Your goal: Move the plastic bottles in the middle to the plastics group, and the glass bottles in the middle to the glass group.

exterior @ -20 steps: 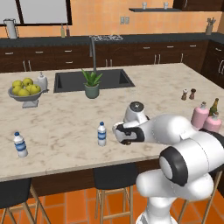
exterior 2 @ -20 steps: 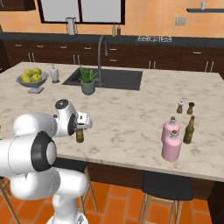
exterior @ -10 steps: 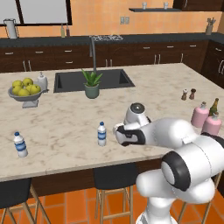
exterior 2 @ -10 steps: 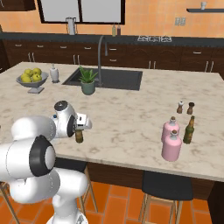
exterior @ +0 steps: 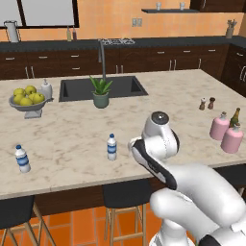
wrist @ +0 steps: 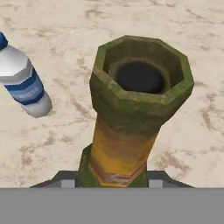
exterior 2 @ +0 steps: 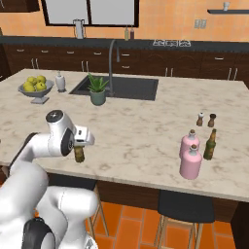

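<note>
- Far left of the worktop (exterior: 72, 139), near the front edge: lone water bottle (exterior: 21, 158) with blue label and blue cap, upright, well apart from everything else.
- Behind it, toward the back left: grey bowl of yellow-green fruit (exterior: 28, 98) and, just beside, a white pump bottle (exterior: 46, 89).
- Further right, at the sink's front rim: potted plant (exterior: 101, 92), upright.
- Middle of the worktop, near the front edge: second water bottle (exterior: 111, 147), upright, just left of the arm's wrist in the left base view; seen at the left edge in the hand view (wrist: 22, 78).
- Just right of that: claw (exterior 2: 79, 154) pointing down over the beer bottle (exterior 2: 79, 153), pressed in on it; dark fingers (wrist: 63, 180) flanking the bottle's yellow-labelled neck on both sides in the hand view, open green mouth (wrist: 141, 74) staring straight up at the camera.
- Beer bottle upright, base at worktop level near the front edge; lifted or not, cannot tell.
- Far right: salt and pepper shakers (exterior: 207, 103) side by side.
- In front of those: two squat pink bottles (exterior 2: 189, 153) with white stoppers, touching or nearly so, with another dark beer bottle (exterior 2: 210, 145) just beside them.
</note>
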